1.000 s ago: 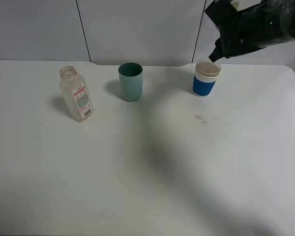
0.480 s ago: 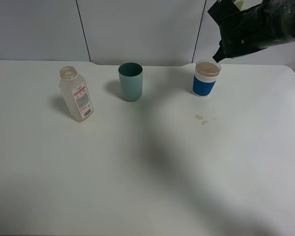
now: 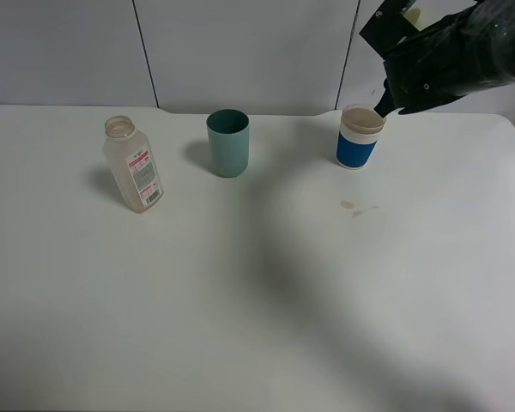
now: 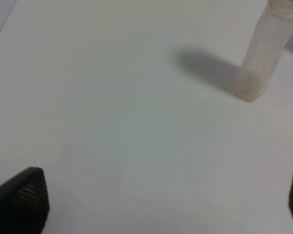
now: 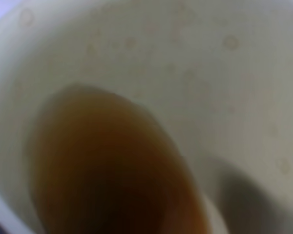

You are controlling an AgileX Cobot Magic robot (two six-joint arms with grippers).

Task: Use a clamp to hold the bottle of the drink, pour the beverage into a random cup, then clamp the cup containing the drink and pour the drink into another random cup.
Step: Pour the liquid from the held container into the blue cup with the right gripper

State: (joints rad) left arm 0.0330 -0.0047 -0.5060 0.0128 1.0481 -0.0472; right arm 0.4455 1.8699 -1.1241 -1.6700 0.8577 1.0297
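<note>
I see row of three along far half of table (image 3: 240, 326); bottle (image 3: 133, 165) at left; middle cup (image 3: 227, 142) right of it, slightly farther back; right cup (image 3: 359, 137) well right again; drink (image 5: 112, 170) inside right cup; spill spots (image 3: 353, 206) on table just before it; my right gripper (image 3: 383, 102) over its back-right rim.

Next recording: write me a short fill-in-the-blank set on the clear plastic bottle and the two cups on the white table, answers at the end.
1. The brown drink is in the ___-banded paper cup.
2. The teal plastic cup stands ___ the clear plastic bottle and the paper cup.
3. The bottle's neck has no ___ on it.
4. Small ___ drips lie on the white table near the paper cup.

Missing words: blue; between; cap; brown.
</note>
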